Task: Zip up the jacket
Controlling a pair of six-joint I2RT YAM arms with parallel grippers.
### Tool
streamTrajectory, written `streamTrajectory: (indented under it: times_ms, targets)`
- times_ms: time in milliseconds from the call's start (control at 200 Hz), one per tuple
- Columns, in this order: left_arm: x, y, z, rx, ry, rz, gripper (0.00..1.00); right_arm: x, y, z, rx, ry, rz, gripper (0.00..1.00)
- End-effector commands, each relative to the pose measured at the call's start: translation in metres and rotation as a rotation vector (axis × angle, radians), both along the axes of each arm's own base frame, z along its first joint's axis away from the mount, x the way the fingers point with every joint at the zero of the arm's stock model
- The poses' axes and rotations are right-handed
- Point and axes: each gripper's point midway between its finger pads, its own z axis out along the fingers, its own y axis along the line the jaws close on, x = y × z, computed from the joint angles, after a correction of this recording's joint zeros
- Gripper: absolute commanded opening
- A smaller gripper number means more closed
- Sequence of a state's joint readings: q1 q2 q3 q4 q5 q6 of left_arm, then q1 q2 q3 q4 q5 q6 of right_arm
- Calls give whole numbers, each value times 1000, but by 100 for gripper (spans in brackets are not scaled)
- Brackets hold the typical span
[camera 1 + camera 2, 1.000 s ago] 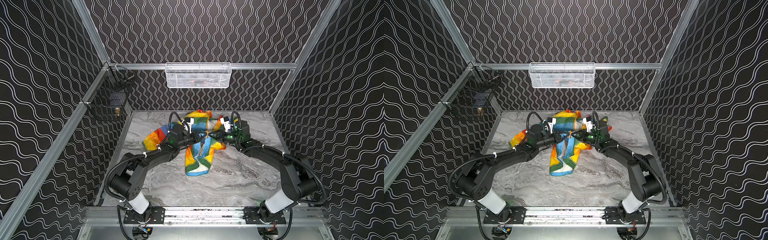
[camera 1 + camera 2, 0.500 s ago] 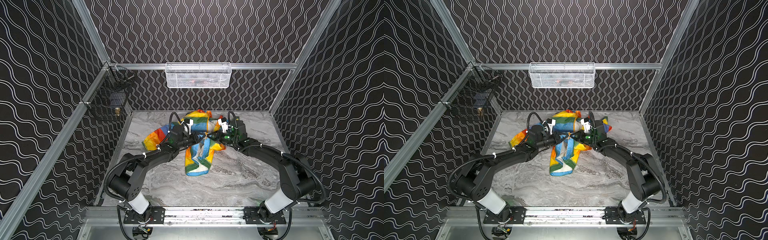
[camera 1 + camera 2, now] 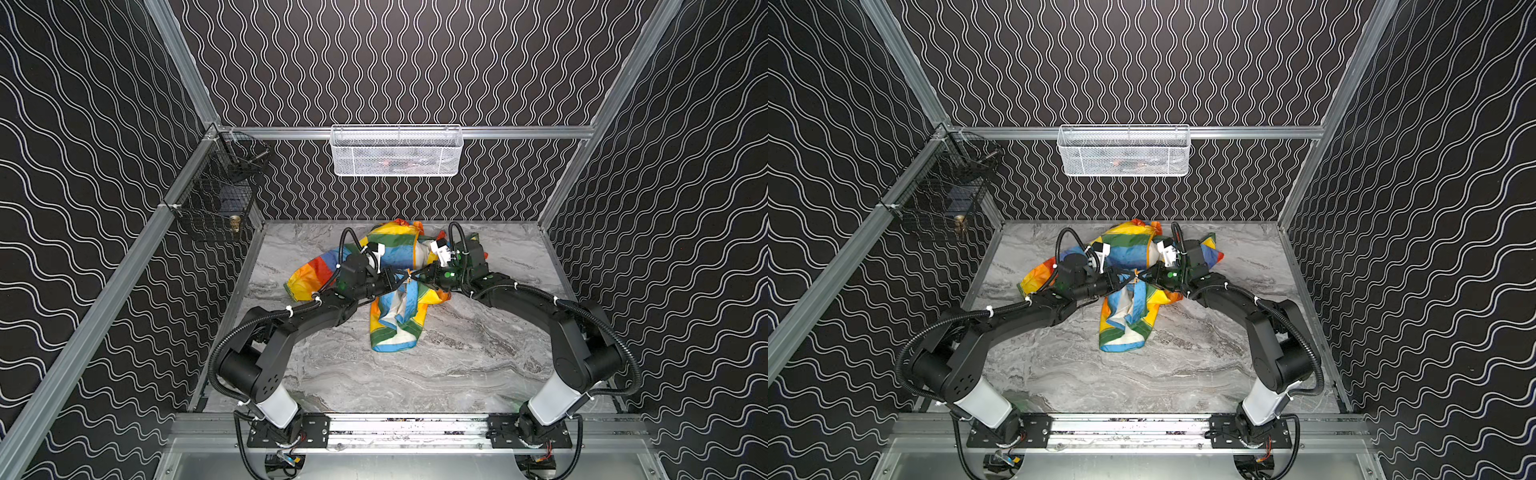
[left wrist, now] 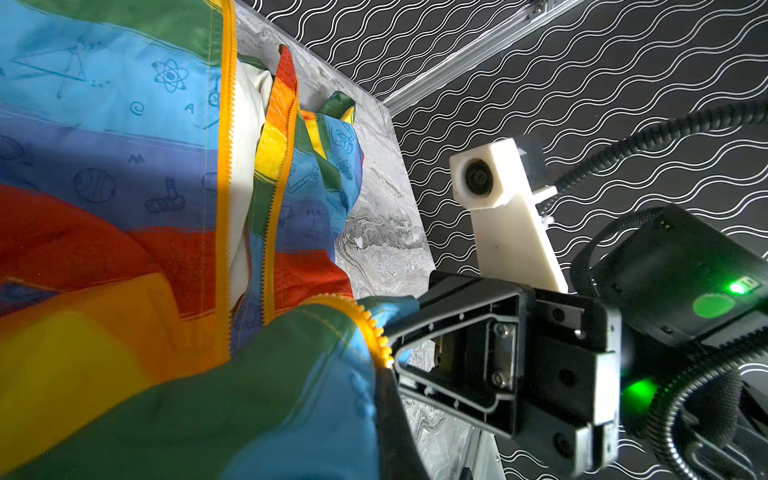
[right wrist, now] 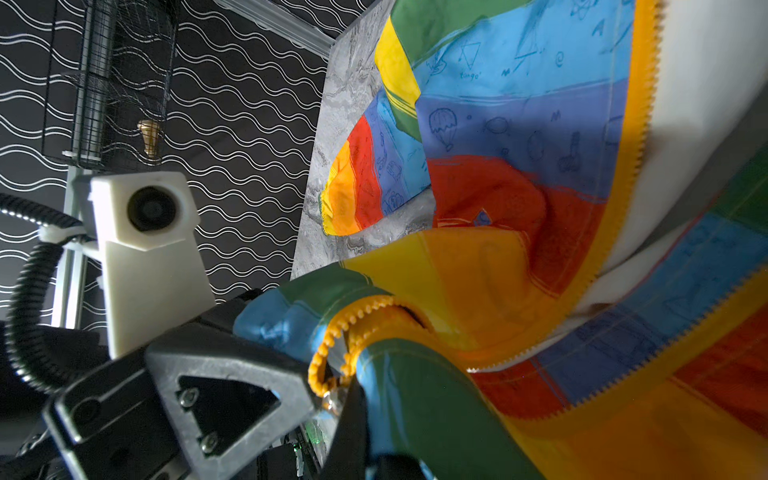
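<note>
The jacket (image 3: 395, 251) (image 3: 1125, 253), rainbow-striped with white lining, lies crumpled at the back middle of the marble table (image 3: 436, 374). Its front is open, and the two orange zipper (image 4: 226, 166) tapes run apart. My left gripper (image 3: 400, 279) (image 3: 1124, 279) and right gripper (image 3: 420, 277) (image 3: 1147, 276) meet tip to tip above it. Each is shut on a bottom corner of the jacket's front, lifted off the table. In the left wrist view my left gripper (image 4: 384, 370) pinches green-blue hem beside a toothed zipper end. In the right wrist view my right gripper (image 5: 349, 386) pinches the other zipper end (image 5: 328, 357).
A white mesh basket (image 3: 395, 151) hangs on the back wall and a black wire basket (image 3: 216, 203) on the left wall. Patterned walls close in three sides of the table. A jacket sleeve (image 3: 307, 276) spreads out to the left under my left arm.
Both grippers have moved down slightly together, lowering the two held zipper ends. Both grippers stay shut on the hem.
</note>
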State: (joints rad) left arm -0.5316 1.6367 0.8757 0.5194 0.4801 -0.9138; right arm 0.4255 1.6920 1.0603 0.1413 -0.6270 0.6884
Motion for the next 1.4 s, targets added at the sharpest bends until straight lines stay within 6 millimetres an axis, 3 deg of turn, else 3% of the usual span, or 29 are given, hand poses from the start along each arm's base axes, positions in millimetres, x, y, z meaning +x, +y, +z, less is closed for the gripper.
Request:
streamTrajectory:
  times_ms: [0, 95, 405, 816, 1016, 1396]
  targets:
    - [-36, -16, -13, -21, 85, -179, 0, 38, -16, 20, -31, -138, -163, 0]
    - [-39, -14, -15, -26, 86, -177, 0, 38, -15, 21, -38, -139, -157, 0]
    - [-42, -17, -27, -23, 112, -203, 0, 32, -20, -10, -95, -69, -158, 0]
    - [-54, -13, -51, -14, 171, -217, 0, 19, -16, -37, -130, -9, -97, 0]
    - [-58, -10, -54, -14, 175, -216, 0, 13, -21, -46, -170, 5, -86, 0]
    - [-65, -4, -50, 2, 178, -222, 0, 11, -29, -38, -205, -26, -98, 19]
